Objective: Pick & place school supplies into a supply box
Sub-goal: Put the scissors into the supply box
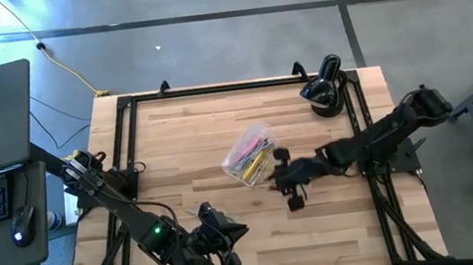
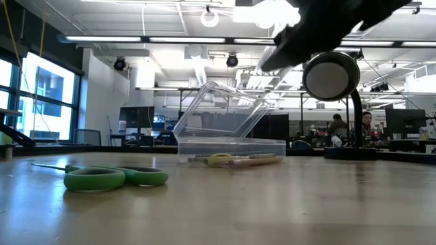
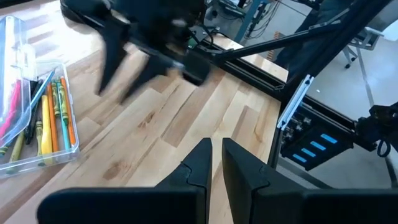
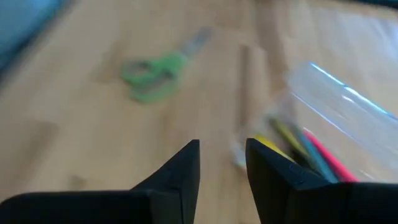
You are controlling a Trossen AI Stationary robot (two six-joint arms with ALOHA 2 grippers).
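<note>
High view: the small clear plastic rectangular supply box [image 1: 249,155] lies at centre frame on the pale wooden table [image 1: 232,242], lid raised, pink and yellow pencils [image 1: 251,156] inside. The right gripper [image 1: 289,183] sits just right of and below the box; whether its fingers are parted cannot be told here. The left gripper [image 1: 227,233] waits at lower centre-left, well apart from the box. A black rounded lamp-like device [image 1: 325,87] stands at upper right. Bare wood fills the lower right and upper left.

Low view: green-handled scissors [image 2: 112,177] lie flat at left, apart from the box [image 2: 230,148] at centre, whose lid tilts up.

Left wrist view: the left gripper [image 3: 214,165] shows a narrow gap and nothing between its fingers. The box [image 3: 36,118] at left holds orange, green, yellow and pink pencils.

Right wrist view: the right gripper [image 4: 222,163] stands slightly parted and empty, the scissors [image 4: 152,71] well beyond at upper left, the box [image 4: 323,124] just right.
</note>
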